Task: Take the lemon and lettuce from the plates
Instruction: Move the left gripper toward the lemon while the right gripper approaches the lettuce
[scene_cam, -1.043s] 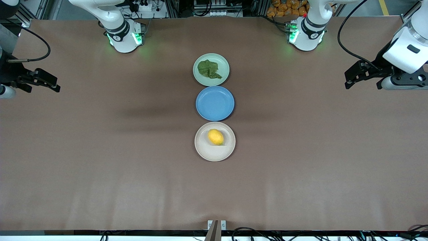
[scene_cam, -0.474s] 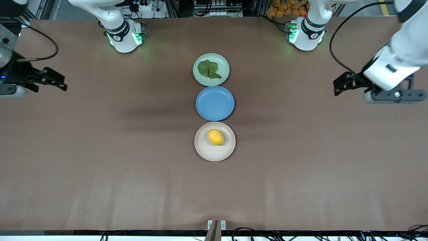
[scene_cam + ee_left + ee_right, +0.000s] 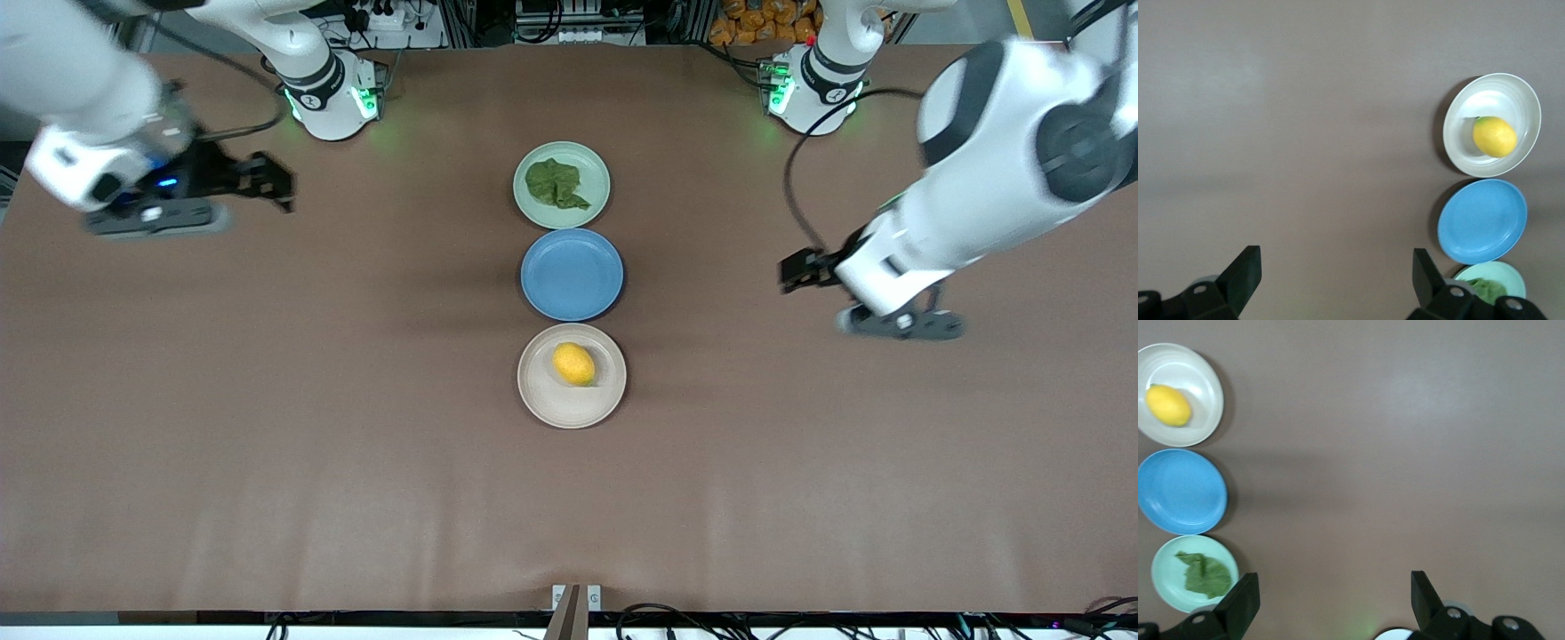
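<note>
Hands, two, both with fingers spread wide and holding nothing. Left hand (image 3: 794,272) hangs over bare table (image 3: 356,462) toward the left arm's end, well apart from the plates. Right hand (image 3: 271,180) hangs over bare table toward the right arm's end. Plates, three, in a row at mid-table: mint plate (image 3: 562,185), nearest the bases, carries the lettuce (image 3: 555,185); blue plate (image 3: 572,274) between; beige plate (image 3: 572,376), nearest the front camera, carries the lemon (image 3: 573,364).
</note>
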